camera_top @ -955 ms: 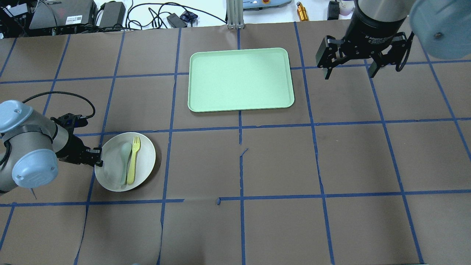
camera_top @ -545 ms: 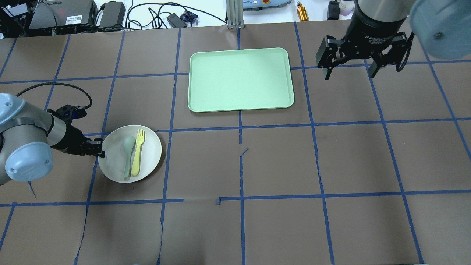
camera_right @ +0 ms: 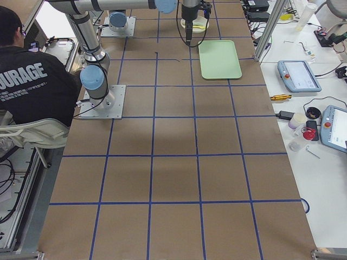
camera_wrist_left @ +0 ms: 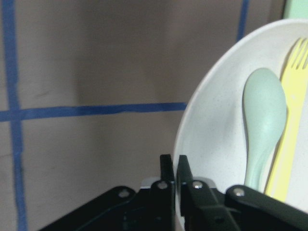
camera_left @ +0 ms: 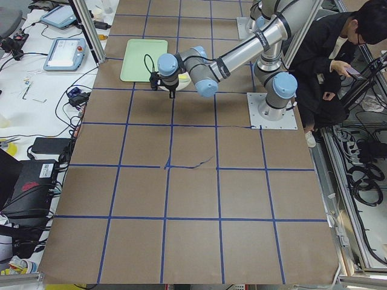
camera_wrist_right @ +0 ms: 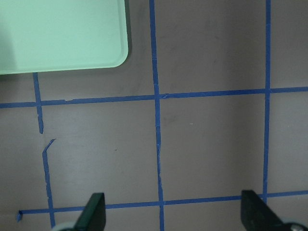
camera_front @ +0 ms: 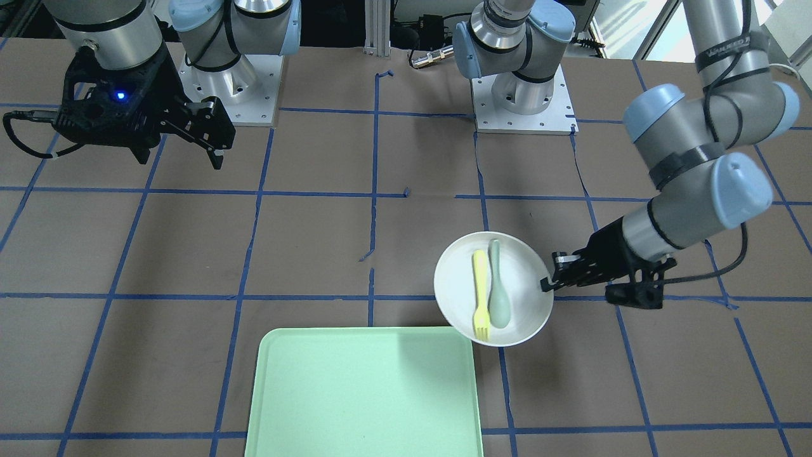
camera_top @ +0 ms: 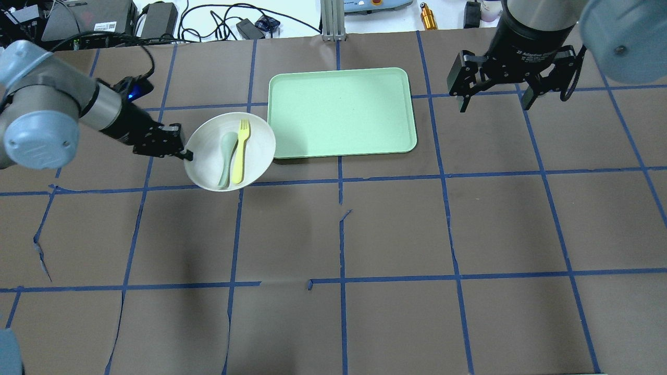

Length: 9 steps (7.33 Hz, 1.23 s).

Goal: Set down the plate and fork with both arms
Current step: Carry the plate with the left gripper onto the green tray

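The small white plate (camera_top: 213, 156) hangs in the air just left of the mint-green tray (camera_top: 338, 112), its right rim over the tray's left edge. The yellow fork (camera_top: 239, 151) and a grey-green spoon (camera_top: 226, 156) lie on it. My left gripper (camera_top: 183, 152) is shut on the plate's left rim; the pinch shows in the left wrist view (camera_wrist_left: 174, 168) and the front view (camera_front: 549, 280). My right gripper (camera_top: 493, 101) is open and empty, high at the back right, right of the tray; its fingertips (camera_wrist_right: 94, 211) show spread over bare table.
The tray (camera_front: 361, 393) holds nothing. Brown paper with blue tape lines covers the table. Cables and gear lie beyond the far edge. The arm bases (camera_front: 520, 95) stand at the robot's side. A seated person (camera_left: 338, 54) is beside the robot.
My left gripper has lifted the plate with fork and spoon and carried it far forward and right, from the near-left of the table to the tray's left edge. The right arm has not moved.
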### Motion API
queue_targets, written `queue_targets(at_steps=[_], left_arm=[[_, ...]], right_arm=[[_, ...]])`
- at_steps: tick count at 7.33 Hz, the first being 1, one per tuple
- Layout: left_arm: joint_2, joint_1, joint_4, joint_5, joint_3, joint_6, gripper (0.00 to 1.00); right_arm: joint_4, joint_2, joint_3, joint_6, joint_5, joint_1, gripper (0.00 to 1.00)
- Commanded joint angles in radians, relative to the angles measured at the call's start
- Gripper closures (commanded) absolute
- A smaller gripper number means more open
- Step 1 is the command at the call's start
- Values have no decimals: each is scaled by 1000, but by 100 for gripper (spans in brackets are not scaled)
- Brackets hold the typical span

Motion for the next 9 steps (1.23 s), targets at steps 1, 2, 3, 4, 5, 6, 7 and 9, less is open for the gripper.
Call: queue_targets(at_steps=[1,2,3,4,5,6,7,9], left_arm=[[-261,-204,118,-12,285,-241,100],[-366,-247,115,25,425,-279,100],[-439,-282,120,66,490,-315,100],[-477,-295,129,74,512,-336,100],[-488,-304,129,89,506,-336,100],[-495,-315,130,102,499,-336,100],[-477,-318,167,103,476,-322,1],[-347,-297,220,114,362,-275,0]], right_arm=[[1,0,0,0,4,0,0],[1,0,0,0,4,0,0],[1,0,0,0,2,0,0],[-1,3,0,0,1,0,0],[-1,4,0,0,1,0,0],[-1,4,0,0,1,0,0],[-2,4,-2,0,-1,-2,0],[-2,5,0,0,-1,-2,0]])
